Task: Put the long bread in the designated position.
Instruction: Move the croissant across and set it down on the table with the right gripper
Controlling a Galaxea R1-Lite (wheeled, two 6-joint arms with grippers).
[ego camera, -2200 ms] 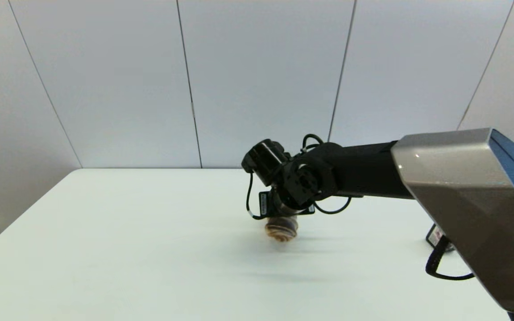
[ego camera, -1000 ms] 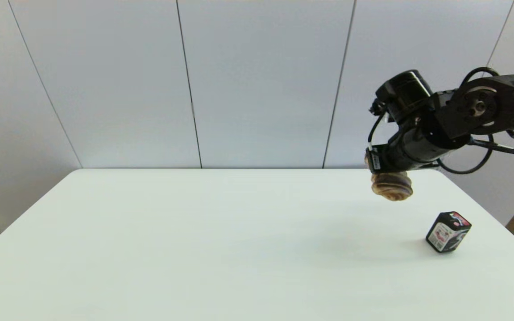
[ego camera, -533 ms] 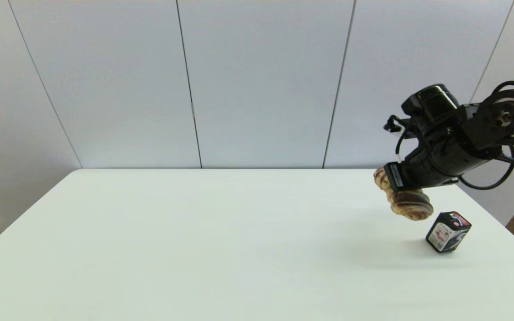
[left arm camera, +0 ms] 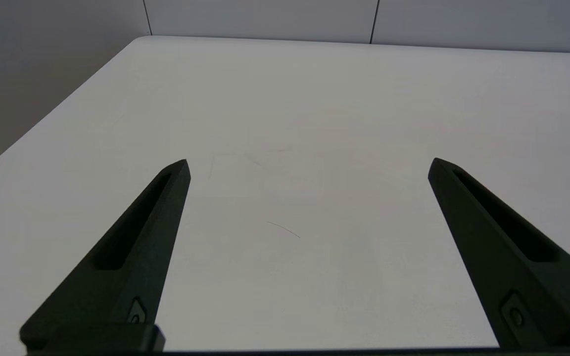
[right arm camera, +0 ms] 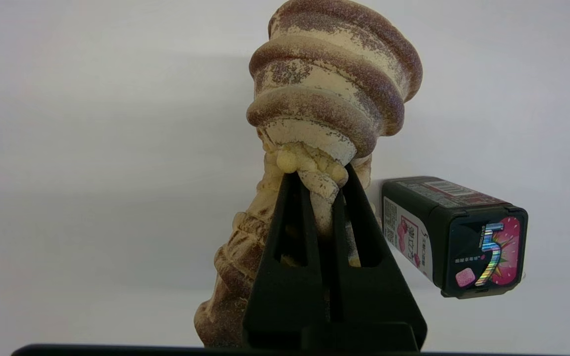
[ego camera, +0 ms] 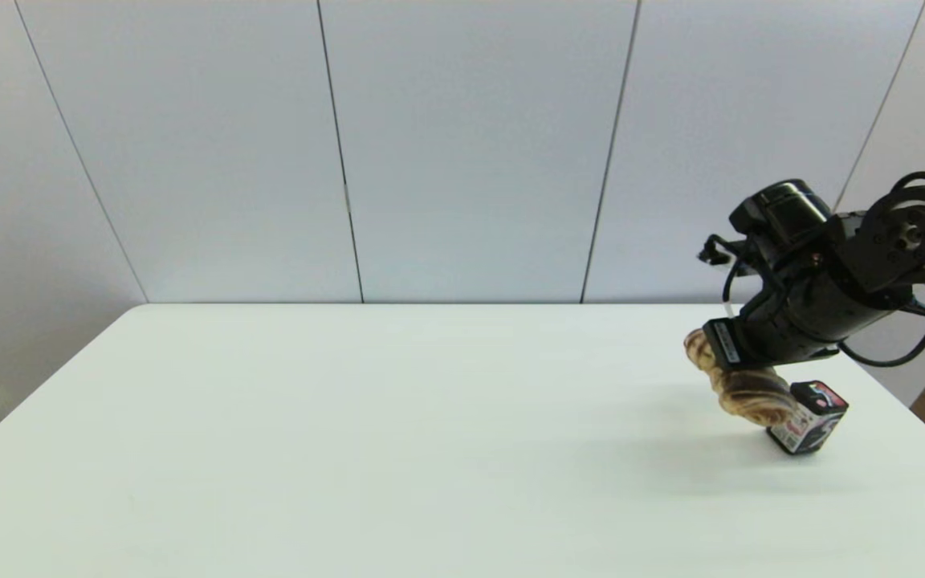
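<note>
Table (ego camera: pixel 350 449): you have a white tabletop filling the lower part of the head view, with grey wall panels behind it; take the small black box as your landmark for everything below.

Right arm: you see it reaching in from the right side, above and behind the small black box, its wrist tilted down toward the table.

Right gripper (right arm camera: pixel 320 179): your two black fingers are drawn narrow and pinch the long bread at a thin waist near its middle; in the head view the gripper (ego camera: pixel 739 377) hangs just above and to the left of the small black box.

Long bread (right arm camera: pixel 332 104): you are holding a ridged loaf banded in brown and tan; one thick end sticks out past the fingertips, the other end runs back beneath the fingers. In the head view the long bread (ego camera: pixel 747 393) slants downward, its lower end right against the upper left of the small black box; whether the two touch, you cannot tell. It looks clear of the tabletop.

Small black box (ego camera: pixel 809 417): it sits on the table near the right edge, with a red-and-white label; in the right wrist view the small black box (right arm camera: pixel 455 235) lies just beside the pinched loaf.

Left gripper (left arm camera: pixel 307 165): your other fingers are spread wide over bare table, holding nothing, well apart from the small black box.
</note>
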